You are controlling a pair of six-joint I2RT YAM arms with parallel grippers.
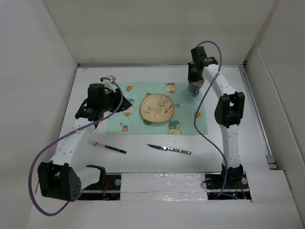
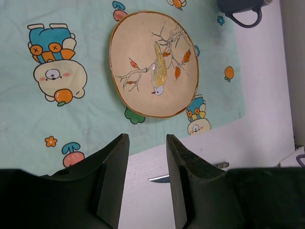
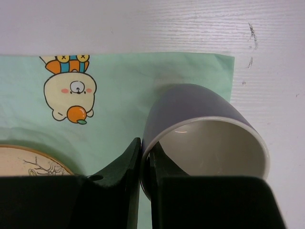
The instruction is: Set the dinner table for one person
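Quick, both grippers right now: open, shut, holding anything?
Left gripper: open, holding nothing.
Right gripper: shut on the wall of the mug.

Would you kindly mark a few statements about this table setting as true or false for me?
1. The plate sits on the placemat. True.
2. The fork lies on the plate. False: it lies on the bare dinner table, nearer the arms than the placemat.
3. The right end effector pinches the mug by its wall. True.
4. The left end effector holds the knife. False: its jaws stand open and empty, and the knife lies on the dinner table.
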